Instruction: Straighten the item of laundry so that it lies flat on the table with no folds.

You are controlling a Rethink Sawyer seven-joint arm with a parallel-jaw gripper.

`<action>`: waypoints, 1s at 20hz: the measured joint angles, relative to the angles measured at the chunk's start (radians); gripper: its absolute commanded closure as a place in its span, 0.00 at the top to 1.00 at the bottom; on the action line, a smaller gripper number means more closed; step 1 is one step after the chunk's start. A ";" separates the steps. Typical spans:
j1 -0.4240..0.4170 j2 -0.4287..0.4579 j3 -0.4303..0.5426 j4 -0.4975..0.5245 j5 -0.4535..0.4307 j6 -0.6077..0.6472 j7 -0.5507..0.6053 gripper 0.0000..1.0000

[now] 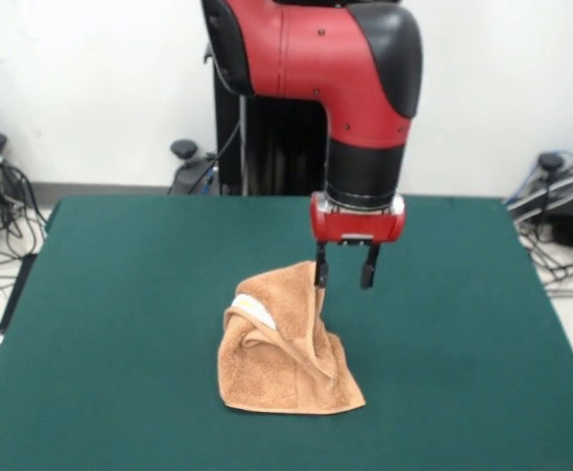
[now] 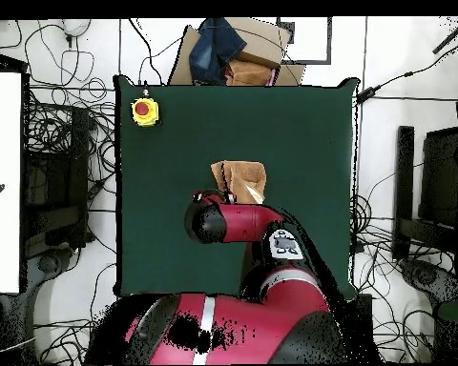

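While the gripper (image 1: pixel 343 272) is hanging just above the middle of the front view, its two dark fingers are standing apart, and the one on the picture's left is touching the raised peak of the towel (image 1: pixel 285 345); whether the cloth is actually pinched between them cannot be told. Above the fingers, a red wrist block is joining a black collar and the thick red and black arm (image 1: pixel 336 69), which is coming down from the top edge. Below the gripper, the orange-tan towel is standing up in a crumpled, tent-like heap with a small white label (image 1: pixel 257 312) showing on its left fold, and its lower hem is resting on the green table (image 1: pixel 120 324), slightly left of centre and toward the lower part of the frame. Seen from overhead, the arm is covering part of the towel (image 2: pixel 240 177) near the table's middle, and a yellow box with a red button (image 2: pixel 144 111) is sitting at the table's upper left corner.
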 measured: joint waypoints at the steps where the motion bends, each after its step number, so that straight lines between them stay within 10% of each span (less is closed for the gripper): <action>1: 0.000 -0.014 0.000 0.000 0.000 0.006 0.000 1.00; 20: -0.039 0.011 0.000 -0.045 -0.025 0.013 0.000 1.00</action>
